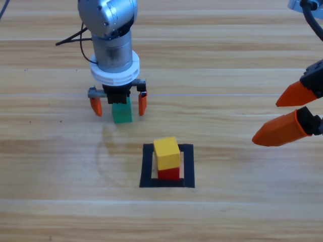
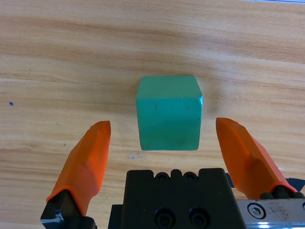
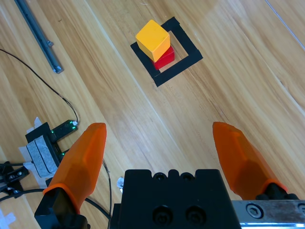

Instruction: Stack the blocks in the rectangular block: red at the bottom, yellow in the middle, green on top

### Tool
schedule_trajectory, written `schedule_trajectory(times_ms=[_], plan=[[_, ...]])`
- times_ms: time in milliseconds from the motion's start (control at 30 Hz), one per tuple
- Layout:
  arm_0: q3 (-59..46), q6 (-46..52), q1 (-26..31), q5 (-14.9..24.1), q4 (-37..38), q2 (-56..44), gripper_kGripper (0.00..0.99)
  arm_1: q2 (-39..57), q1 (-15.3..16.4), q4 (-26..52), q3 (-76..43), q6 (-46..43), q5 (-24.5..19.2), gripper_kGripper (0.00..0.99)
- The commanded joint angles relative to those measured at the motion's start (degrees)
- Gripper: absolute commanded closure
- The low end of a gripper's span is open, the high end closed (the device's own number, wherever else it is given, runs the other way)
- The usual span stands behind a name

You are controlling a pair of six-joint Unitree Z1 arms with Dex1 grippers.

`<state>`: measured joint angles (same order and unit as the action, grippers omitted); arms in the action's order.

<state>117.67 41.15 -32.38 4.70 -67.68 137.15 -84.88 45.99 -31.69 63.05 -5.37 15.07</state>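
Two blocks, yellow [image 1: 166, 153] on red [image 1: 169, 173], stand in the tape square [image 1: 187, 166]. Left gripper [image 1: 119, 105] fingers straddle the green block [image 1: 121, 112], open, not touching; right gripper [image 1: 285, 116] waits open.

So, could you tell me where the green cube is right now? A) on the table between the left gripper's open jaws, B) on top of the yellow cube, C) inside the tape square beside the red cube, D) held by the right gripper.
A: the green cube sits on the table between the open jaws of the left gripper, untouched, while yellow tops red.
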Motion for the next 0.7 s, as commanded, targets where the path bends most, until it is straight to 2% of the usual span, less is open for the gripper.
schedule_trajectory(times_ms=[33,700], plan=[[1.69,-0.19,0.65,-0.57,-0.35,3.74,0.057,-2.74,1.29,1.45,-0.91,-0.43,-0.04,0.011],[4.33,2.18,2.32,-2.15,-0.26,5.59,0.077,-3.01,1.29,1.45,-1.00,-0.34,-0.48,0.042]])
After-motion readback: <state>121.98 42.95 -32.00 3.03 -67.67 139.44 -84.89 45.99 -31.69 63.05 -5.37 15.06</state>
